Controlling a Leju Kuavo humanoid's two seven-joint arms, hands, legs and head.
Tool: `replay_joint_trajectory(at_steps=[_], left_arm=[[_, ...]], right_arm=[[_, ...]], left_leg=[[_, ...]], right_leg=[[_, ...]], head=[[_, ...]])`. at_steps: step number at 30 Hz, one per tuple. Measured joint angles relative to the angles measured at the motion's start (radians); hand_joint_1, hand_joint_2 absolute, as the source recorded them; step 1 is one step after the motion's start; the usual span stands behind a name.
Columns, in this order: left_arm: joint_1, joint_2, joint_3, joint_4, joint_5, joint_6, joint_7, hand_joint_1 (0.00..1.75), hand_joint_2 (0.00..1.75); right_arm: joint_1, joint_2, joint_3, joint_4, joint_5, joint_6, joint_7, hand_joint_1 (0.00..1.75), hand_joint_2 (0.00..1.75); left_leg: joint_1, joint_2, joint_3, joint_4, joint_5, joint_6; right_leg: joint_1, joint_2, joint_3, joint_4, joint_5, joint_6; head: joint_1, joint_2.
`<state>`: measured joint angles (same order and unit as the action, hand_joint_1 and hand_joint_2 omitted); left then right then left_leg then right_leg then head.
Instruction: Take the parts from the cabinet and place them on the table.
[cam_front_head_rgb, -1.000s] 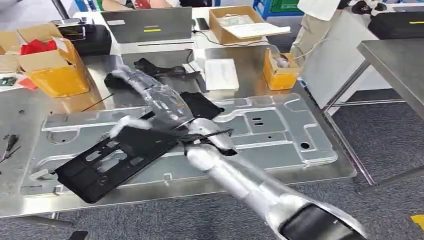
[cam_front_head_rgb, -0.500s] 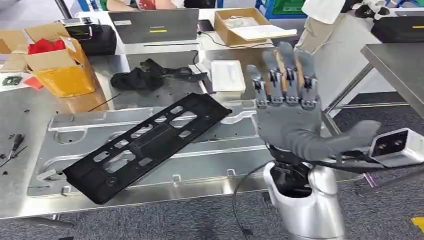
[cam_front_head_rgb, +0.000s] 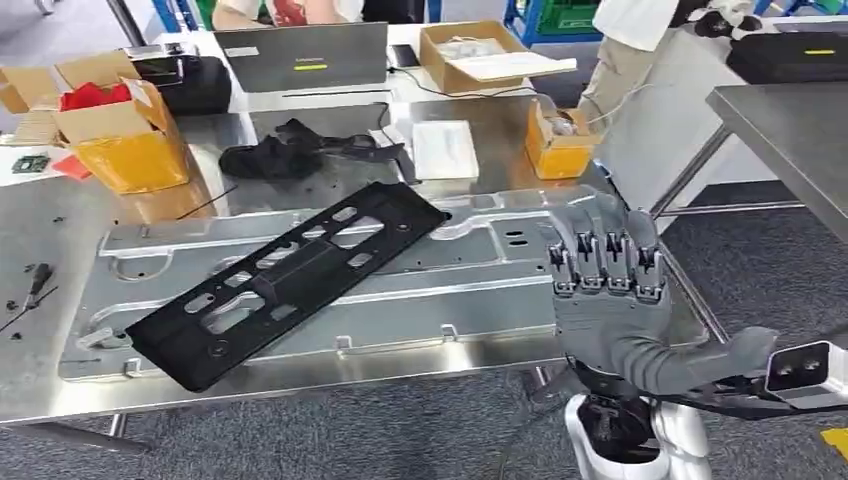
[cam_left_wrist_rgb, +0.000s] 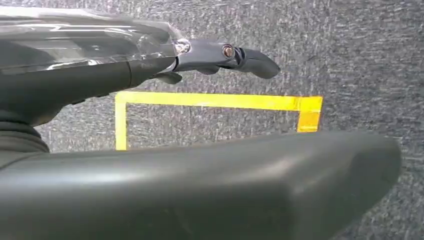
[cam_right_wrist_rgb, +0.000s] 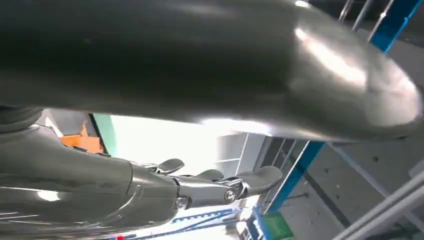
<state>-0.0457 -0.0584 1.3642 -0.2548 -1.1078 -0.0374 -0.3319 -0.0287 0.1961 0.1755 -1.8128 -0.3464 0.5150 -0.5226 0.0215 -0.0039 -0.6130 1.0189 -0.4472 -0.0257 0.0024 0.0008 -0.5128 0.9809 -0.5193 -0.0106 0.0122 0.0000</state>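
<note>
Since half a second ago the right hand (cam_front_head_rgb: 608, 300) has dropped from in front of the far boxes to the near right edge of the steel table (cam_front_head_rgb: 30, 390), and the black slotted panel (cam_front_head_rgb: 285, 280) has stayed where it was set down. That hand is raised with its palm to the head camera, fingers (cam_front_head_rgb: 600, 255) straight and apart, thumb stretched out to the right, holding nothing. In the right wrist view its fingertips (cam_right_wrist_rgb: 260, 180) point into open air in front of a blue rack (cam_right_wrist_rgb: 310, 150).

The panel lies flat and diagonally on a large pressed sheet-metal plate (cam_front_head_rgb: 560, 215) that covers much of the table, its near end reaching the plate's front left corner and its far end pointing toward the middle of the table. It is well apart from the right hand.

The left hand (cam_left_wrist_rgb: 220, 55) hangs over grey carpet marked with yellow floor tape (cam_left_wrist_rgb: 215, 101); its fingers are extended and empty.

Farther back on the table are a yellow-fronted cardboard box (cam_front_head_rgb: 125, 140), a bundle of black cloth (cam_front_head_rgb: 265, 155), a white packet (cam_front_head_rgb: 443, 148) and a small yellow box (cam_front_head_rgb: 560, 150).
</note>
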Motion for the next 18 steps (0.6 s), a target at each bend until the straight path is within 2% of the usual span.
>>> replay_joint_trajectory(at_steps=[1,2,3,4,5,6,7,8,9,10,11,12,14,15,16,17,18], left_arm=[[0.001,0.000,0.003,-0.002,-0.001,0.000,0.000,0.00,0.00],[0.003,-0.001,0.004,-0.002,-0.003,0.000,0.001,0.00,0.00],[0.003,-0.001,0.005,-0.002,-0.007,-0.001,0.001,0.00,0.00],[0.003,-0.001,0.006,-0.002,-0.011,-0.001,0.001,0.00,0.00],[0.003,-0.001,0.006,-0.003,-0.013,-0.001,0.001,0.00,0.00],[0.003,-0.001,0.006,-0.004,-0.015,-0.001,0.000,0.00,0.00],[0.003,-0.001,0.006,-0.004,-0.016,-0.001,0.000,0.00,0.00],[0.004,-0.001,0.007,-0.004,-0.016,-0.002,0.000,0.00,0.00],[0.003,-0.001,0.007,-0.004,-0.016,-0.002,0.000,0.00,0.00],[0.001,-0.001,0.007,-0.005,-0.016,-0.002,-0.001,0.00,0.00],[-0.003,-0.001,0.007,-0.005,-0.016,-0.002,-0.002,0.00,0.00],[-0.006,-0.001,0.007,-0.006,-0.016,-0.003,-0.002,0.00,0.00],[-0.003,-0.001,0.007,-0.006,-0.016,-0.003,-0.002,0.00,0.00],[0.001,-0.003,0.007,-0.006,-0.015,-0.003,-0.002,0.00,0.00],[0.001,-0.005,0.007,-0.006,-0.015,-0.003,-0.002,0.00,0.00],[0.000,-0.005,0.007,-0.006,-0.015,-0.003,-0.002,0.00,0.00],[-0.001,-0.005,0.007,-0.007,-0.014,-0.003,-0.002,0.00,0.00]], right_arm=[[0.000,-0.002,0.000,0.004,0.000,0.001,0.000,0.00,0.00],[0.001,-0.004,-0.001,0.008,0.000,0.003,0.001,0.00,0.00],[0.005,-0.007,-0.003,0.016,0.000,0.005,0.003,0.00,0.00],[0.009,-0.011,-0.003,0.024,0.000,0.006,0.008,0.00,0.00],[0.013,-0.014,-0.004,0.031,0.001,0.008,0.009,0.00,0.00],[0.015,-0.019,-0.004,0.040,0.003,0.008,0.011,0.00,0.00],[0.016,-0.023,-0.004,0.050,0.004,0.009,0.012,0.00,0.00],[0.016,-0.026,-0.004,0.056,0.004,0.009,0.013,0.00,0.00],[0.016,-0.028,-0.004,0.060,0.004,0.009,0.013,0.00,0.00],[0.015,-0.030,-0.003,0.066,0.005,0.010,0.013,0.00,0.00],[0.015,-0.031,-0.003,0.069,0.005,0.011,0.013,0.00,0.00],[0.015,-0.032,-0.003,0.072,0.005,0.011,0.013,0.00,0.00],[0.015,-0.034,-0.001,0.079,0.005,0.012,0.018,0.00,0.00],[0.015,-0.035,-0.001,0.082,0.005,0.013,0.018,0.00,0.00],[0.015,-0.038,-0.001,0.084,0.005,0.014,0.019,0.00,0.00],[0.016,-0.040,-0.001,0.086,0.006,0.015,0.019,0.00,0.00],[0.016,-0.043,-0.001,0.090,0.006,0.014,0.020,0.00,0.00]], left_leg=[[0.002,0.000,-0.006,0.013,-0.032,-0.002],[0.002,0.001,-0.021,0.060,-0.085,-0.003],[0.002,0.000,-0.044,0.136,-0.141,-0.006],[0.001,0.000,-0.067,0.213,-0.184,-0.009],[0.001,0.000,-0.081,0.275,-0.208,-0.011],[0.001,0.001,-0.077,0.297,-0.205,-0.012],[0.000,0.001,-0.048,0.270,-0.182,-0.012],[0.000,0.001,-0.001,0.202,-0.145,-0.011],[0.000,0.005,0.060,0.107,-0.111,-0.009],[-0.001,0.022,0.117,0.022,-0.097,-0.006],[-0.008,0.033,0.143,-0.029,-0.105,-0.002],[-0.008,0.032,0.137,-0.031,-0.104,0.005],[-0.014,0.024,0.128,-0.030,-0.097,0.017],[-0.009,0.022,0.124,-0.036,-0.086,0.029],[-0.006,0.021,0.117,-0.037,-0.077,0.037],[-0.004,0.020,0.105,-0.037,-0.068,0.048],[-0.004,0.016,0.094,-0.037,-0.059,0.051]], right_leg=[[-0.003,-0.004,-0.005,-0.001,0.010,-0.008],[-0.003,-0.005,-0.015,-0.002,0.016,-0.017],[-0.001,-0.005,-0.024,-0.001,0.024,-0.019],[0.000,-0.009,-0.035,-0.001,0.031,-0.021],[0.003,-0.013,-0.046,0.000,0.037,-0.022],[0.004,-0.016,-0.056,0.002,0.044,-0.022],[0.004,-0.019,-0.066,0.004,0.050,-0.020],[0.004,-0.022,-0.075,0.008,0.054,-0.018],[0.004,-0.026,-0.082,0.013,0.057,-0.015],[0.005,-0.030,-0.086,0.020,0.058,-0.012],[0.011,-0.034,-0.096,0.028,0.060,-0.008],[0.011,-0.040,-0.098,0.029,0.067,0.001],[0.007,-0.049,-0.100,0.027,0.079,0.011],[0.009,-0.049,-0.104,0.027,0.082,0.017],[0.005,-0.032,-0.110,0.037,0.057,0.027],[0.004,-0.017,-0.122,0.074,0.008,0.032],[0.001,-0.011,-0.143,0.144,-0.051,0.036]], head=[[-0.001,0.000],[-0.002,0.000],[-0.002,0.000],[-0.002,0.000],[-0.002,0.000],[-0.002,0.000],[-0.002,0.000],[-0.002,0.000],[-0.002,0.000],[-0.002,0.000],[-0.003,0.000],[0.000,0.000],[-0.001,0.000],[-0.001,0.000],[-0.001,0.000],[0.002,0.000],[0.002,0.000]])
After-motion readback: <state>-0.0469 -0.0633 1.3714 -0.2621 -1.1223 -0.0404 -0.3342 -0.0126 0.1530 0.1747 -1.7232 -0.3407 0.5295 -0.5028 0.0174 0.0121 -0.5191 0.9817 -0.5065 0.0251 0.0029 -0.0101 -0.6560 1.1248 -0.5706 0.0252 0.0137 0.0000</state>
